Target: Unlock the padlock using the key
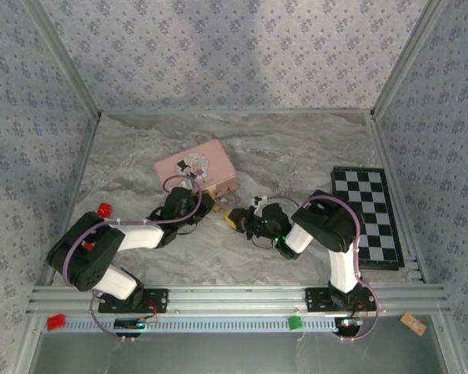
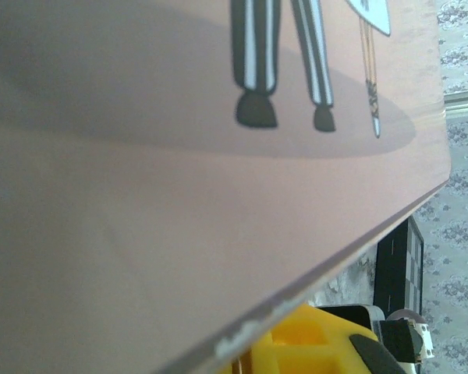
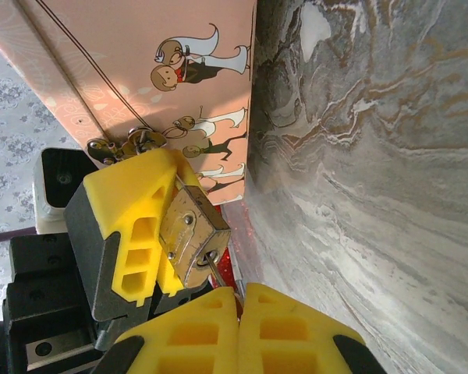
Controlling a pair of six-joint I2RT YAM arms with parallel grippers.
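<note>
In the right wrist view the small brass padlock (image 3: 189, 232) hangs beside the pink tin (image 3: 140, 70), its shackle up at the tin's clasp (image 3: 132, 142). One of the left gripper's yellow fingers (image 3: 129, 206) presses the padlock's left face and another sits behind it, so that gripper is shut on the padlock. My right gripper (image 3: 240, 292) is shut on the thin key (image 3: 218, 273), whose tip sits in the keyhole on the padlock's lower end. From above, the left gripper (image 1: 205, 204) and right gripper (image 1: 235, 220) meet nose to nose at the tin's (image 1: 195, 167) front corner. A yellow finger (image 2: 320, 343) shows under the tin's lid (image 2: 179, 234).
A black-and-white chessboard (image 1: 370, 214) lies right of the right arm. A small red object (image 1: 104, 209) sits just behind the left arm's elbow. Red (image 1: 56, 321), green (image 1: 296, 322) and tan (image 1: 413, 322) pieces rest on the front rail. Marbled tabletop (image 3: 374, 156) stretches right of the grippers.
</note>
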